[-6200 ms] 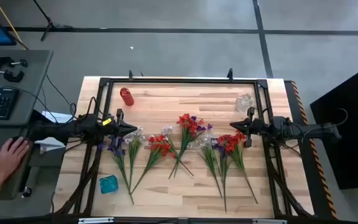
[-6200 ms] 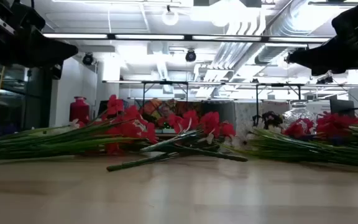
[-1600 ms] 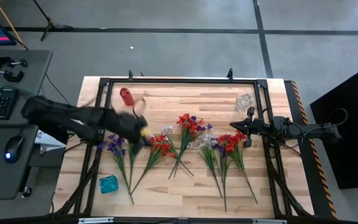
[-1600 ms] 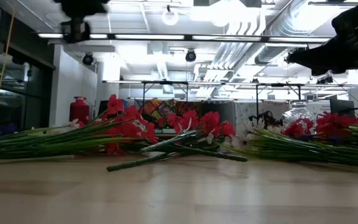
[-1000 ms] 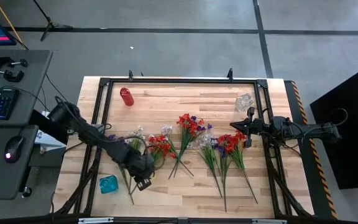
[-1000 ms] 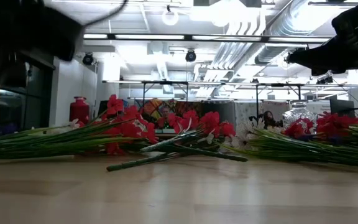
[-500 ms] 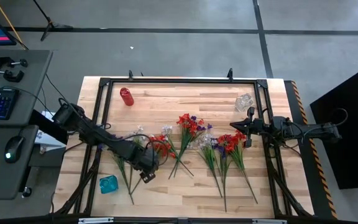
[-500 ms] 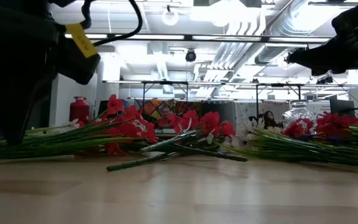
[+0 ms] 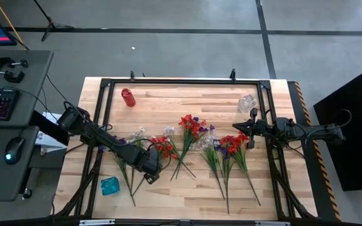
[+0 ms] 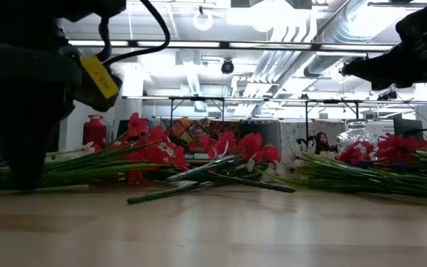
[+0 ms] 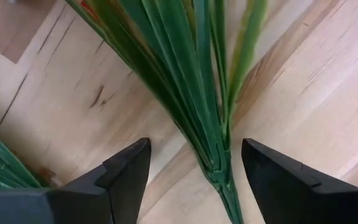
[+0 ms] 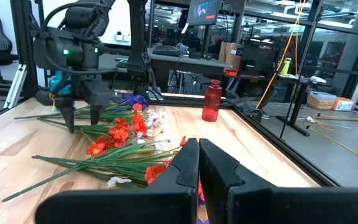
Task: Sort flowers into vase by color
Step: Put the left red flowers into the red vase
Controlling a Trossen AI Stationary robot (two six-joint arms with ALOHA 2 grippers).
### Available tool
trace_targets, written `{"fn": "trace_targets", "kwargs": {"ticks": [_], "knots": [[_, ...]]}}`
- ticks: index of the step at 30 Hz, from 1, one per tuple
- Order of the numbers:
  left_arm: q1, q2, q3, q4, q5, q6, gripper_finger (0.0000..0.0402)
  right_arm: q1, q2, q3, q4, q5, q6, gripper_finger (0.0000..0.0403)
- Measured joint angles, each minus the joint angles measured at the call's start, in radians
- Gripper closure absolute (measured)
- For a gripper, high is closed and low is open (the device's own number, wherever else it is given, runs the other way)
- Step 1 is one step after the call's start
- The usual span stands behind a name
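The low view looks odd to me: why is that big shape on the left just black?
In the low view the left gripper stands close to the camera against bright ceiling lights, so it is a silhouette; the left wrist view shows it open around green stems.

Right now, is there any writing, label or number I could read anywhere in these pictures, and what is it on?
No text can be read for certain.
Yellow tag on the left arm above its gripper: dark print, too blurred to read.
Monitor in the room behind the table: lit, content too small to read.
Red bottle, blue vase, clear vase: no visible writing.
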Motion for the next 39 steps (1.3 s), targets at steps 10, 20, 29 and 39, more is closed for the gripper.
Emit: {"fn": "trace_targets", "kwargs": {"ticks": [10, 20, 29, 39], "knots": [[0.015, -0.037, -0.006, -0.082, -0.021, 0.044, 0.0366, 0.0, 0.0, 0.0, 0.0, 0.0, 0.0, 0.0402], [0.116, -0.363, 0.033, -0.115, 0.085, 0.139, 0.0396, 0.0, 0.0, 0.0, 0.0, 0.0, 0.0, 0.0402], [0.229, -0.64, 0.062, 0.042, -0.228, 0.372, 0.0397, 0.0, 0.0, 0.0, 0.0, 0.0, 0.0, 0.0402], [0.369, -0.765, 0.021, 0.168, -0.982, 0.873, 0.0398, 0.0, 0.0, 0.0, 0.0, 0.0, 0.0, 0.0402]]}}
